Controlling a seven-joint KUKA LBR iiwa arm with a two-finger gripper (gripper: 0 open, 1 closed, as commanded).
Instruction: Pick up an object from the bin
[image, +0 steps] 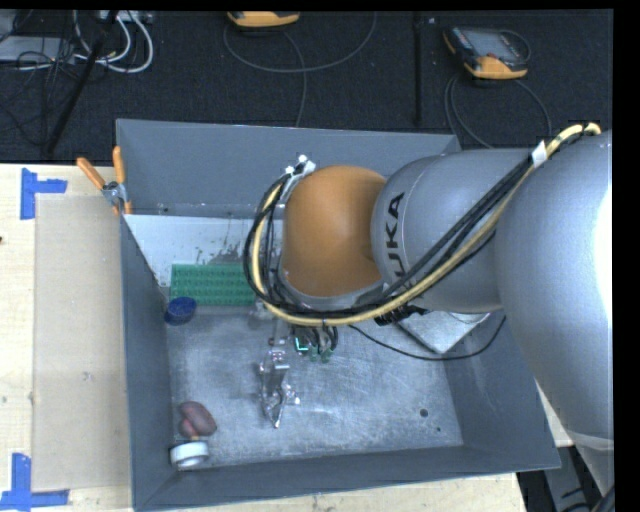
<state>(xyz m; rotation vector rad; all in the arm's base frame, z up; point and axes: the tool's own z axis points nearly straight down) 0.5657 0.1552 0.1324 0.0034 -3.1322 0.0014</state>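
Evidently the gripper (274, 398) is hovering over the bare floor of the bin (400, 400), carrying nothing visible; how open it is, I cannot tell. The whole pick is lying ahead.

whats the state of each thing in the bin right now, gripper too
gripper: lowered over bare floor near the middle of the bin, no thing under it
green ridged block: lying flat by the back left wall, right end hidden under the arm
blue cap: on the floor by the block's left end
brownish oval lump: lying near the front left corner, untouched
white ring: flat in the front left corner, just in front of the lump
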